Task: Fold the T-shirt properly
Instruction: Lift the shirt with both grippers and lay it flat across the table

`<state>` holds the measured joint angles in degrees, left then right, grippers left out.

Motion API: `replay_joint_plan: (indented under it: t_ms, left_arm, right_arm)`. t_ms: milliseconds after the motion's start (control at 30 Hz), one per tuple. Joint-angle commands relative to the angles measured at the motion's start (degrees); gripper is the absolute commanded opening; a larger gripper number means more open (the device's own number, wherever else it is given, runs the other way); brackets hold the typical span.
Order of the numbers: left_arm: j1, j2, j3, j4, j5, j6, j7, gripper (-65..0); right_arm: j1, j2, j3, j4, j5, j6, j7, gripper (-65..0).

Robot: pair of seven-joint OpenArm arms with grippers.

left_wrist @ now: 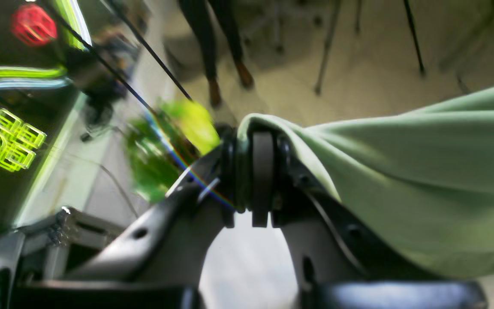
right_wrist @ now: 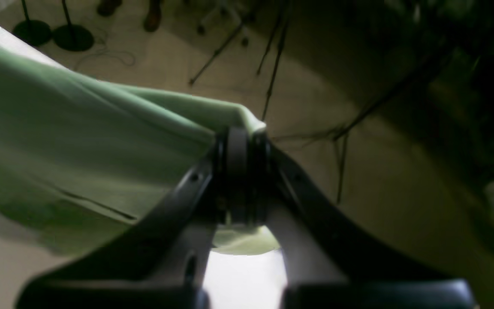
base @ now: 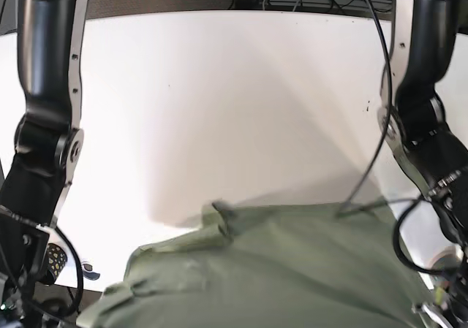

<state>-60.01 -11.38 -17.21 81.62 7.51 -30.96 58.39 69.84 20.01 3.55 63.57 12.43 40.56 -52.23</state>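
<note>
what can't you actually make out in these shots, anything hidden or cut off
- Base view: both grippers sit below the bottom edge; only the arms show.
- Base view: the T-shirt runs off the bottom edge, so its sleeves, its hem and how it is folded are unknown.
- Left wrist view: the left gripper covers the fabric it pinches; the background is motion-blurred.
- Right wrist view: the right gripper hides its pinched edge; dim and blurred.

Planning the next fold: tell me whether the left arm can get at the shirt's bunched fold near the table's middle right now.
Probably not: the left end effector is shut on the green T-shirt, lifting an edge. It would have to let go first; the white table beyond looks unobstructed.
</note>
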Motion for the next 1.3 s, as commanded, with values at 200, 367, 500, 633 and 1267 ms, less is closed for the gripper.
replay_joint_plan:
  t_ms: [200, 367, 500, 633, 1267]
  left_arm:
    - [-4.2, -1.4, 4.2, -1.1, -0.3, -0.2, -3.8, -65.0]
    - [1.9, -1.3, 4.2, 3.2, -0.3, -3.7, -3.6, -65.0]
    - [9.9, -1.2, 4.2, 8.4, -0.3, -4.5, -3.6, -65.0]
    - [18.6, -1.2, 4.2, 13.5, -0.3, -5.9, -3.6, -65.0]
    - [55.0, -1.2, -3.1, 25.8, -0.3, -9.0, -3.9, -65.0]
  right_arm:
    - [4.7, 1.0, 1.3, 1.5, 0.0, -0.56, -3.7, -65.0]
    - [-2.4, 0.7, 6.6, 8.6, 0.0, -0.56, -7.7, -65.0]
    - [-10.6, 0.5, 7.5, 16.9, 0.0, -0.56, -10.1, -65.0]
    - [-20.2, 0.4, 7.8, 24.5, 0.0, -0.56, -10.6, -65.0]
    - [-61.4, -9.3, 17.4, 49.5, 0.0, -0.56, -10.7, -65.0]
